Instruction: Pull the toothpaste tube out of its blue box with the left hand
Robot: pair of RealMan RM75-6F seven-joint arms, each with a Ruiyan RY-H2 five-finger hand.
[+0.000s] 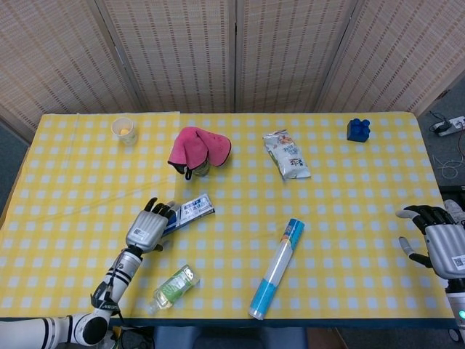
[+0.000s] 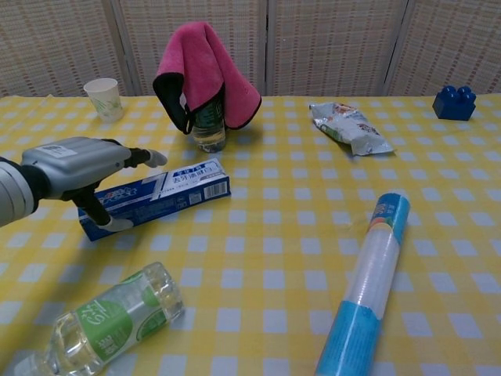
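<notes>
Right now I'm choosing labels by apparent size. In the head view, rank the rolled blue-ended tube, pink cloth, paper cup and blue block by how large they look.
1. Rolled blue-ended tube
2. Pink cloth
3. Paper cup and blue block look alike, so no ranking.

You have a table [image 1: 363, 218] covered in yellow and white checks. The toothpaste box [image 2: 168, 192] is blue, with a white band and red letters on its face. The cloth [image 2: 205, 66] over the bottle is pink with a dark edge. The toy brick [image 1: 358, 129] is deep blue. The lying bottle [image 2: 102, 325] is clear with a green label. The roll [image 2: 374, 274] is clear with light blue ends. Your left hand [image 2: 74, 168] is silver-grey with black fingers [image 2: 139, 155].
</notes>
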